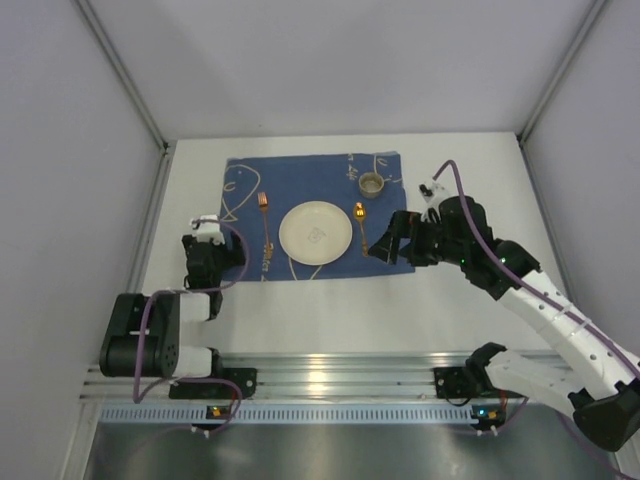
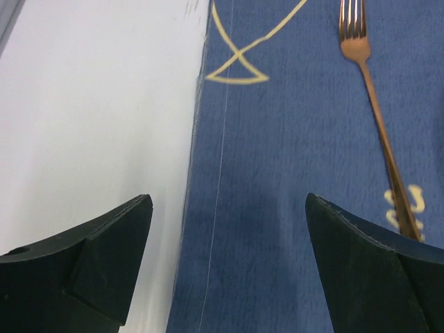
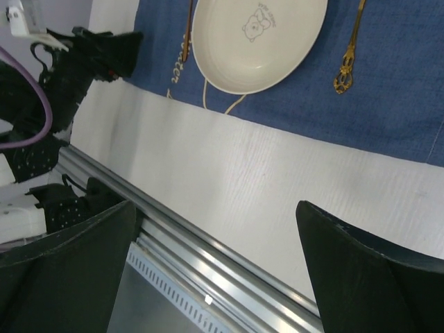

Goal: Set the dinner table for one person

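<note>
The main risk is the blue cloth (image 1: 300, 175) being dragged. The left gripper (image 2: 227, 200) hangs with its fingers spread and nothing between them, straddling the cloth's left edge. If it drops or closes here it could pinch the fabric and pull the fork (image 2: 378, 132), which lies just to its right, out of line. The right gripper (image 3: 216, 205) is likewise spread and empty. In the overhead view it sits at the cloth's near right corner, close beside the spoon (image 1: 361, 225), so a careless sweep from there could knock the spoon or rumple the cloth. Any tug on the cloth would also shift the plate (image 1: 316, 233) at its centre and might tip the small metal cup (image 1: 372, 183) near its far right corner. The plate holds nothing, and only a printed bear shows on its face. The cup looks empty too, though it is too small in the overhead view to be sure. The dinner table (image 1: 300, 310) lies under all of this, its white top showing around the cloth.
</note>
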Motion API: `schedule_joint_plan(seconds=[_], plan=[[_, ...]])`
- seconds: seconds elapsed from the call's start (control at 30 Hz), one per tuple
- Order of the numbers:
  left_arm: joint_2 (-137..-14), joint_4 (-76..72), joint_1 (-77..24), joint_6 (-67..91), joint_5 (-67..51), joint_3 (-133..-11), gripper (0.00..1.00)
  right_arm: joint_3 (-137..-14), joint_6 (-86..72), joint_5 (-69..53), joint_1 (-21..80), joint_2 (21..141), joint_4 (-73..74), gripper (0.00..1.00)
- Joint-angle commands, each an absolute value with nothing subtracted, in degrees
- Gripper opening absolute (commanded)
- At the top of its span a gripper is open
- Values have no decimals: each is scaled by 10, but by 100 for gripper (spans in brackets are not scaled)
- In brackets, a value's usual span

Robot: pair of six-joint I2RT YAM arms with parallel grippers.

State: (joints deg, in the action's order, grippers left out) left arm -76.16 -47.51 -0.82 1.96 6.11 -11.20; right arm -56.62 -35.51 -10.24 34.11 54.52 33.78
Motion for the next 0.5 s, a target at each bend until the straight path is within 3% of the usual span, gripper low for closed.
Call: schedule_joint_plan(seconds=[0.0, 0.1, 0.2, 0.23, 0.3, 0.37, 0.47], plan=[[-808, -489, 11, 18, 19, -199, 94, -577, -343, -129, 359, 558, 299, 100], [-845, -468, 17, 21, -38, -237, 89, -584, -326, -127, 366, 570, 288, 100], [-922, -745, 15, 14, -50, -127, 97, -584, -319, -122, 368, 579, 273, 100], [-925, -755, 19, 33, -39, -116, 98, -583, -319, -122, 369, 586, 266, 100], [-889, -639, 18, 39, -27, -160, 98, -584, -317, -127, 371, 593, 252, 100], [-921, -680, 18, 30, -30, -171, 98, -591, -316, -130, 375, 606, 243, 100], [-897, -614, 18, 33, -29, -185, 98, -612, -305, -134, 386, 623, 226, 100]])
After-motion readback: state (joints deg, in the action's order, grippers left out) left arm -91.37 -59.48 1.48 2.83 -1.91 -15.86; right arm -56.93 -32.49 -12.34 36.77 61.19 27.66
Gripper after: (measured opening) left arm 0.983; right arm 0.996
